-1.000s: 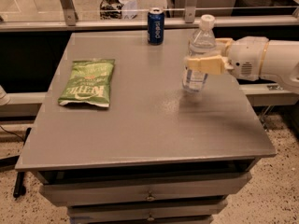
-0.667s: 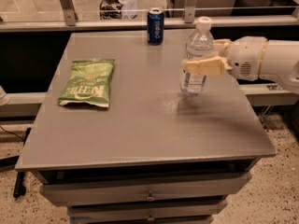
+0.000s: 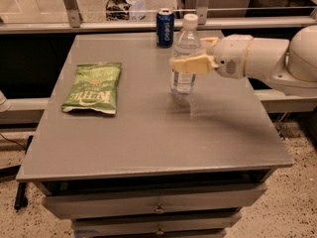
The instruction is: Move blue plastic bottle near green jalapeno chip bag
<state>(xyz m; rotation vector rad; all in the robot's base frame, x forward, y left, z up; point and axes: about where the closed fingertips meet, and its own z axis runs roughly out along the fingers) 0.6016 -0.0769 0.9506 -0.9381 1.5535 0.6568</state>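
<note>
A: What has been shifted since a second ago?
B: The blue plastic bottle (image 3: 183, 81) has been carried leftward across the table (image 3: 148, 148), together with the gripper (image 3: 184, 59), which is seen clamped around its middle.
A: Where is the bottle found now?
B: It is held upright in front of the soda can (image 3: 165, 28), right of the green jalapeno chip bag (image 3: 94, 87), which is laid flat near the left edge, apart from it
</note>
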